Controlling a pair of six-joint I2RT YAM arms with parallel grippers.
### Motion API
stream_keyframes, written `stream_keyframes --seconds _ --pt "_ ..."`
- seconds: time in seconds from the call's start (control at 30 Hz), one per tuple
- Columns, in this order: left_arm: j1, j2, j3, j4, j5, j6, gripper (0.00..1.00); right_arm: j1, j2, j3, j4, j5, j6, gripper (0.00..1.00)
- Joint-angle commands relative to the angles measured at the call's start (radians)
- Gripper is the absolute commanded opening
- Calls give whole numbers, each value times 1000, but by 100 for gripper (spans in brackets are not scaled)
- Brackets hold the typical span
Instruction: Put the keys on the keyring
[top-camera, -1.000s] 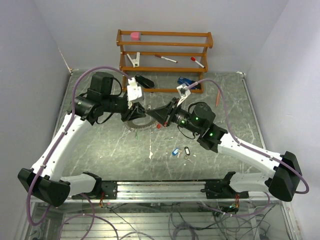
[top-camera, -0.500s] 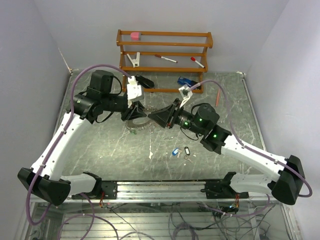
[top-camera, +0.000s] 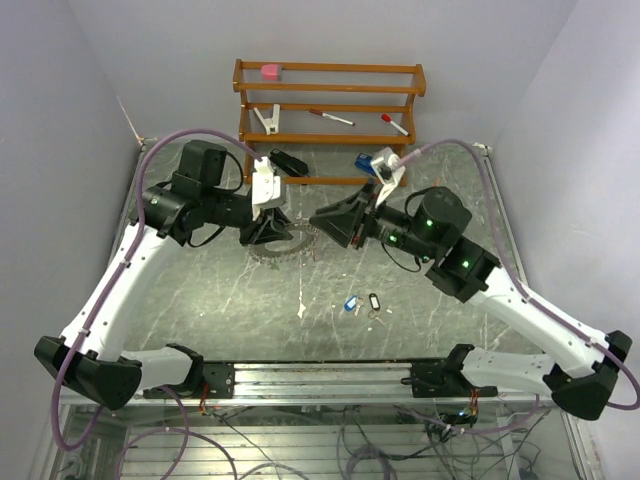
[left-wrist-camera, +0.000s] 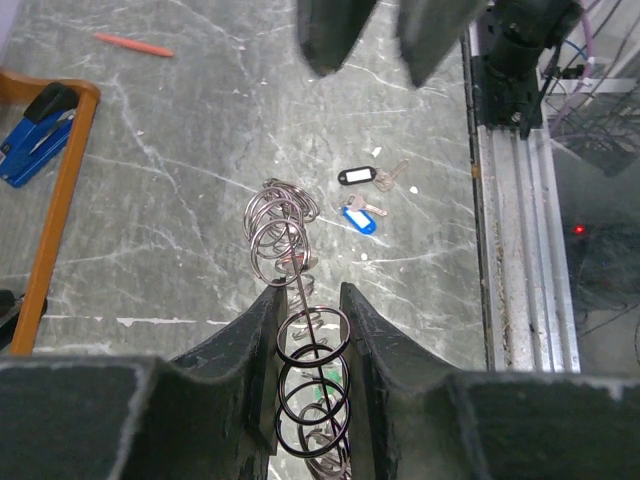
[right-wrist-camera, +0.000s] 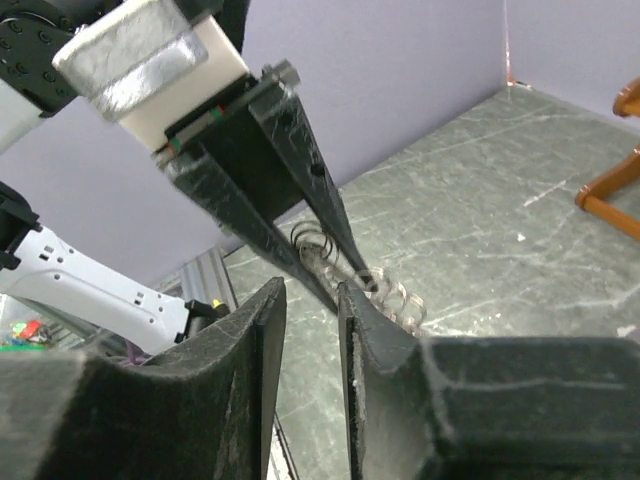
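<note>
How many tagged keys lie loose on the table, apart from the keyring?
2. The blue-tagged key and the black-tagged key lie side by side near the front rail. More keys may be hidden on the keyring, which the left gripper holds.

— Spotted any lettering worth reading?
— None legible. Checked the pale slip in the black key tag (left-wrist-camera: 357, 176) and the blue key tag (left-wrist-camera: 359, 219), lying toward the table's front edge: too small to tell blank from written.
— And on the wooden rack (top-camera: 330, 100) at the back edge?
— Nothing readable there either.
</note>
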Motion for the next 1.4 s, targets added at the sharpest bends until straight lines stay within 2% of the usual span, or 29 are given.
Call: stream_keyframes --seconds 0.0,0.2,0.33,0.57,0.73,0.9,1.13,1.37 --pt "-2 -5 59 -100 90 124 7 -12 105 106 -106 -103 -97 25" --pt "-2 -29 49 -151 63 195 7 -121 208 174 -166 -276 -46 22" --pt "-2 -33 45 -169 45 215 7 -233 221 116 -42 -476 116 22" --pt "-3 -30 15 -134 40 210 7 -244 272 104 37 -621 202 23" --pt "-4 -27 2 -115 32 199 7 -240 283 87 62 -684 203 24" --pt "-4 -16 4 -98 39 179 7 -218 261 56 34 -699 99 30" --pt "-4 0 11 -97 106 165 7 -198 210 -2 58 -633 -38 38" --pt "-7 12 -6 -65 122 129 7 -138 238 45 9 -594 -125 43"
